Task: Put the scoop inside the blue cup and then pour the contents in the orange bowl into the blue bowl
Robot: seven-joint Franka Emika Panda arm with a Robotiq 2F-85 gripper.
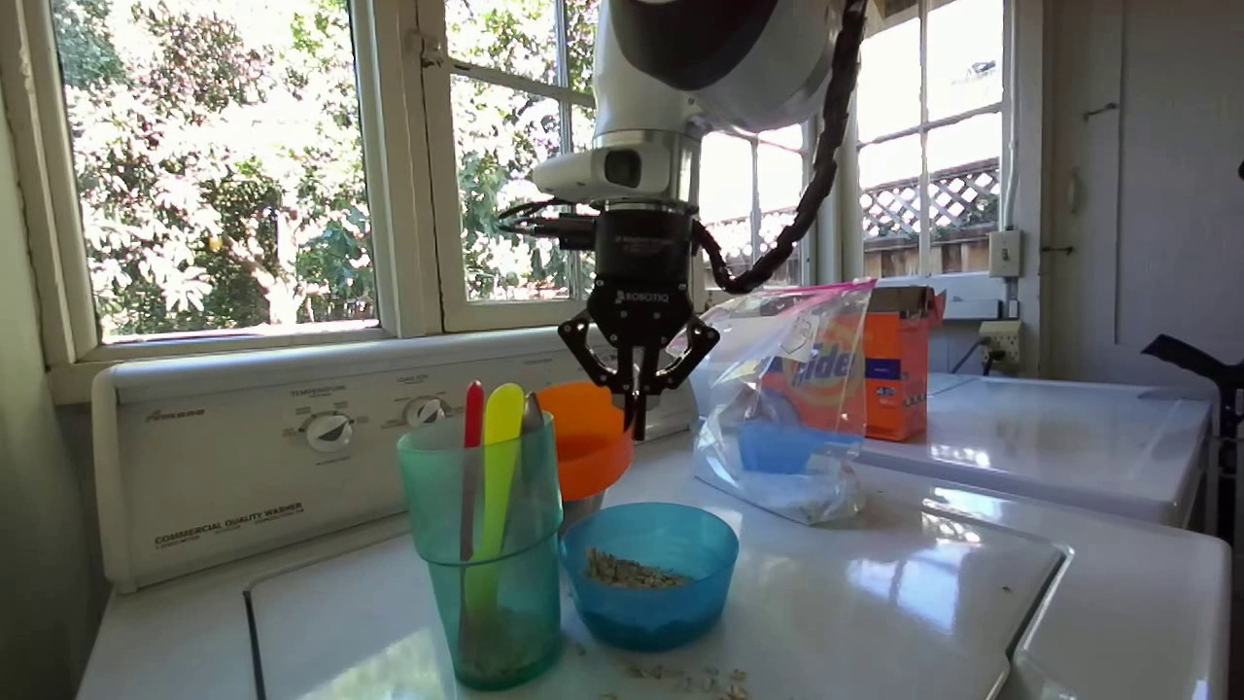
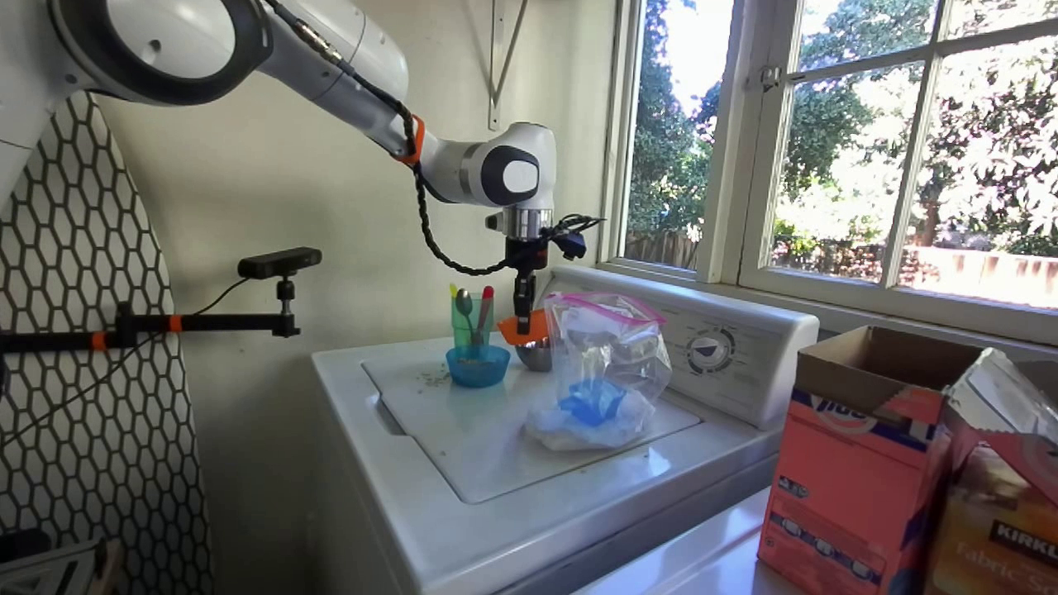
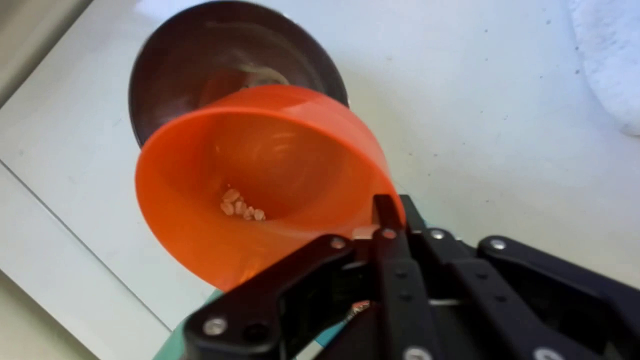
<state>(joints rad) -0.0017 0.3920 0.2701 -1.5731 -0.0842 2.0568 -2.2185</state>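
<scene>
orange bowl [image 3: 310, 165]: smooth, tipped, few pale flakes [image 3: 240, 208] inside, partly over metal bowl [image 2: 536, 358] (can't tell if touching). fingers [image 3: 392, 260] pinch the orange one's rim, pointing straight dn; arm [image 2: 347, 103] reaches in from above, rest cut off in both exterior views. red scoop [image 1: 473, 413] leans in upright blue cup [image 1: 535, 583], lower end hazy thru wall; blue bowl [image 1: 651, 617] just beside, w/ flakes.

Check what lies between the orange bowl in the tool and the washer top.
A metal bowl, under part of the tilted orange bowl, stands on the washer top; both exterior views show it. Whether the bowls touch, I can't tell.
</scene>
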